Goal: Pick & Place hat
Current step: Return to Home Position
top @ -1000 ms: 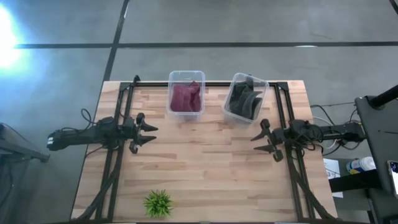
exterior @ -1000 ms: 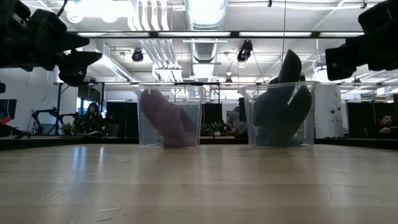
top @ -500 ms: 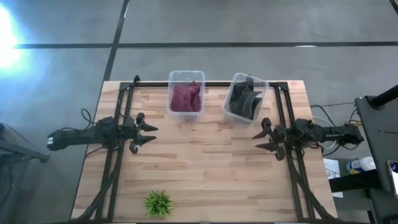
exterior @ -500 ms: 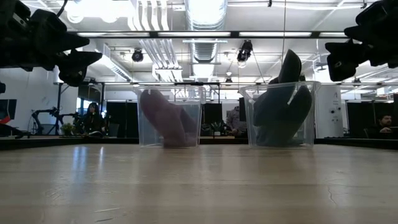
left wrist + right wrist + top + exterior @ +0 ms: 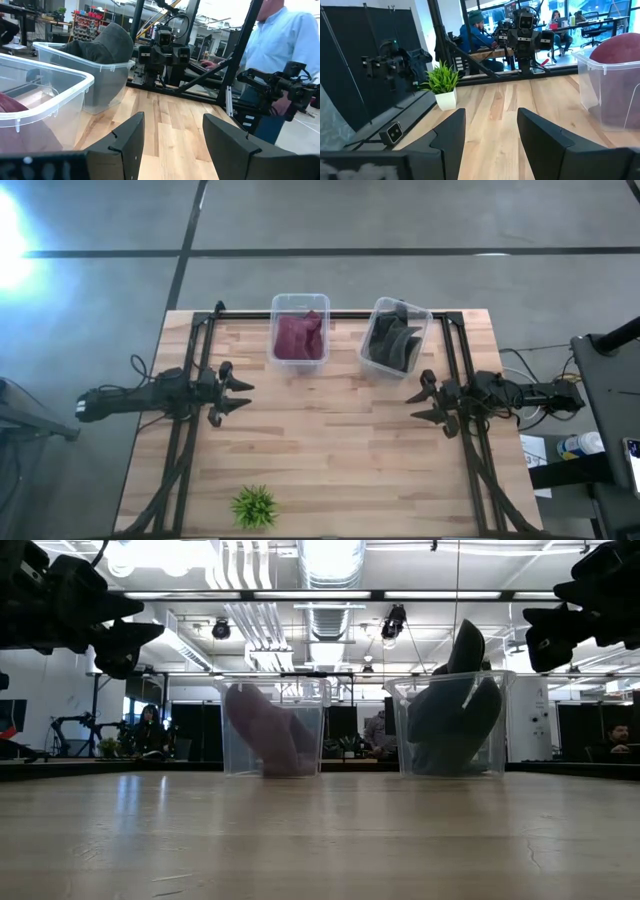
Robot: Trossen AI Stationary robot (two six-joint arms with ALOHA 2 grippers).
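Dark red fabric cap lies in the left clear plastic bin. Black fabric cap fills the right clear plastic bin, one part poking above the rim. Both bins stand at the far edge of the wooden table.

Right pincer: spread, empty. It sits slightly nearer the right edge than a second ago and has been steady for the last half-second.

Left pincer: spread, empty, unmoved near the left edge.

Judgement: sorting done; retreat to rest nearly finished.

Grey concrete floor, bright ceiling lights
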